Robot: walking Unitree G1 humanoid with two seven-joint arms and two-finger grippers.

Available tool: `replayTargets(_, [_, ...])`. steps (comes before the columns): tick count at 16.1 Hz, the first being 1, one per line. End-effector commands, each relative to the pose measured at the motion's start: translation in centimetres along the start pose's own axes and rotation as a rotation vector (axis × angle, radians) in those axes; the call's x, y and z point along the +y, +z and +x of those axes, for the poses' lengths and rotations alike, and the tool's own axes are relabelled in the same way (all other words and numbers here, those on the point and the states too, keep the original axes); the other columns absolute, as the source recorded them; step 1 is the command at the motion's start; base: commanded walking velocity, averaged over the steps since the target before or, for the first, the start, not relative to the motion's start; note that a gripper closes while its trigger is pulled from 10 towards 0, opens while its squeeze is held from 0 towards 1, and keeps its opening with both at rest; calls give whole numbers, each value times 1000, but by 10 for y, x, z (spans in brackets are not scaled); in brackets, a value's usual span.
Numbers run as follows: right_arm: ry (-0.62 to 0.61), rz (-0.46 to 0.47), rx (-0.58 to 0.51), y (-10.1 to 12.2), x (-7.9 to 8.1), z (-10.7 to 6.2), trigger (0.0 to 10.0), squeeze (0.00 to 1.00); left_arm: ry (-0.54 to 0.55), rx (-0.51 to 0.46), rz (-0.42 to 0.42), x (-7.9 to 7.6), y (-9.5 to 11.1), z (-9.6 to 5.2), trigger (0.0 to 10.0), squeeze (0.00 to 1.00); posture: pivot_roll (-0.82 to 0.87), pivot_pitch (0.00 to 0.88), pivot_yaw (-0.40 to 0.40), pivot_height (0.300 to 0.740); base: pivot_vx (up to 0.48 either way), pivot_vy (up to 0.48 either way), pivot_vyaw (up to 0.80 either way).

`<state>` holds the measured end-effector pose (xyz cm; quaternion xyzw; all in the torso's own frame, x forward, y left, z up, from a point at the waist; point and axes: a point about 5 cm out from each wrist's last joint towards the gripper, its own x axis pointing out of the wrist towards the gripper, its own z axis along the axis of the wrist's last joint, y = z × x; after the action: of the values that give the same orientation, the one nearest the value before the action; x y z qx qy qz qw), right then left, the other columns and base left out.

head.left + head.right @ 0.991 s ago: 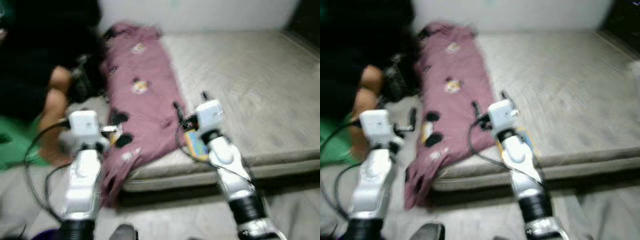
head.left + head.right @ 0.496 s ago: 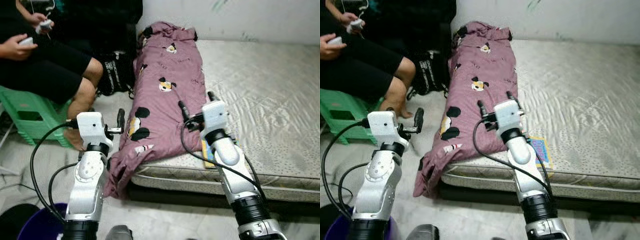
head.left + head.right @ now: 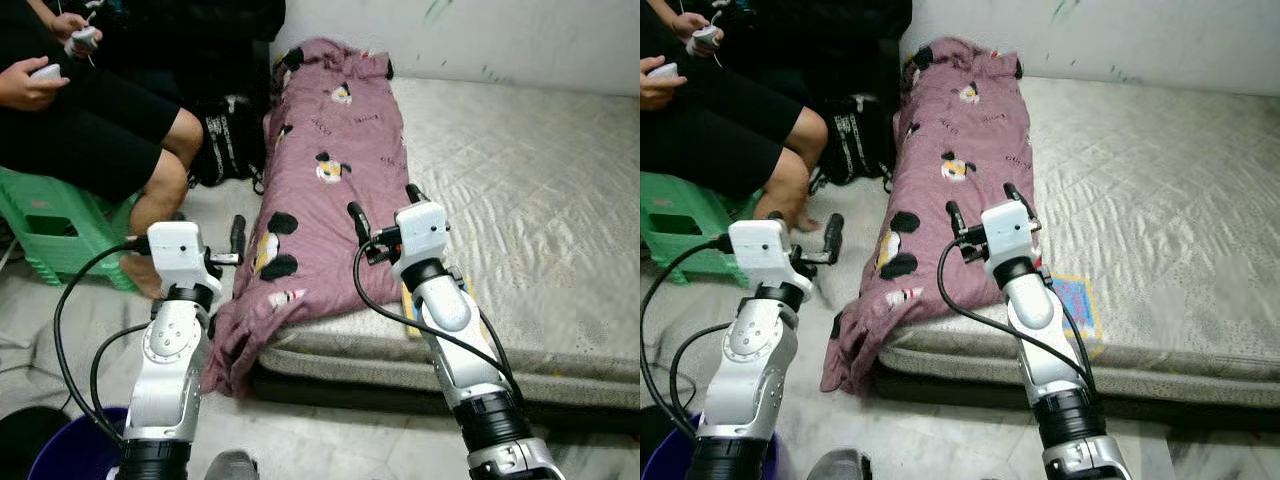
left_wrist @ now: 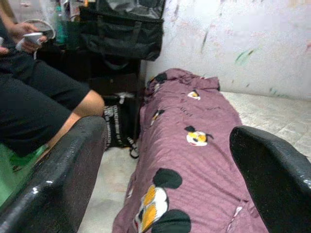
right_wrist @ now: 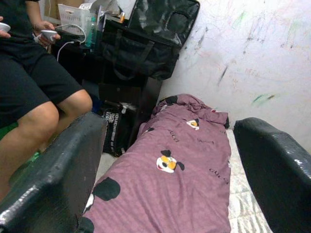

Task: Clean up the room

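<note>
A mauve blanket (image 3: 330,170) printed with cartoon mice lies lengthwise along the left side of a grey mattress (image 3: 520,180). Its near end hangs over the front corner toward the floor. My right gripper (image 3: 383,205) hovers open high above the blanket's near part, nothing between its fingers (image 5: 58,170). My left gripper (image 3: 215,235) is open over the floor, left of the hanging blanket end, and faces the blanket (image 4: 194,145). A flat colourful book (image 3: 1075,300) lies on the mattress front edge beside my right forearm.
A person in black shorts (image 3: 90,110) sits on a green stool (image 3: 60,225) at the left, holding small devices. A black bag (image 3: 228,140) stands on the floor between the person and the mattress. A purple bucket (image 3: 70,455) is by my left arm's base.
The picture was blurred a second ago and is sharp now; the whole view has shifted, so the camera moved. Both grippers keep the same open pose.
</note>
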<state>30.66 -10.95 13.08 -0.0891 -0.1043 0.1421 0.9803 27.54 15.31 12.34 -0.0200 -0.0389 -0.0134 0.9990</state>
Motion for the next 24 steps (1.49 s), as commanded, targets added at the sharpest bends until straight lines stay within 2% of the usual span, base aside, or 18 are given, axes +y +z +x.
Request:
replayTargets(1, [2,-2,-14,4,-2,4,10000,0,-12,-24,0,0,5,1,10000,0,34,0,-58,740,337,0,0])
replayTargets(9, [-9,0,-11,4,-4,5,10000,0,-16,-22,1,0,5,2,10000,0,35,0,-57,740,359,0,0])
replayTargets(12, [-13,1,-7,2,-4,5,10000,0,53,14,7,6,1,2,10000,0,35,0,-57,740,0,0,0])
replayTargets(16, [-7,-18,-8,2,-3,5,10000,0,42,12,24,3,1,3,10000,0,36,0,-58,740,0,0,0])
replayTargets(21, [-6,-22,-5,2,-3,5,10000,0,31,9,22,1,2,4,10000,0,32,0,-61,740,0,0,673])
replayTargets(24, [-4,-21,-2,2,-4,5,10000,0,26,6,18,0,2,4,10000,0,32,0,-61,740,0,-89,0])
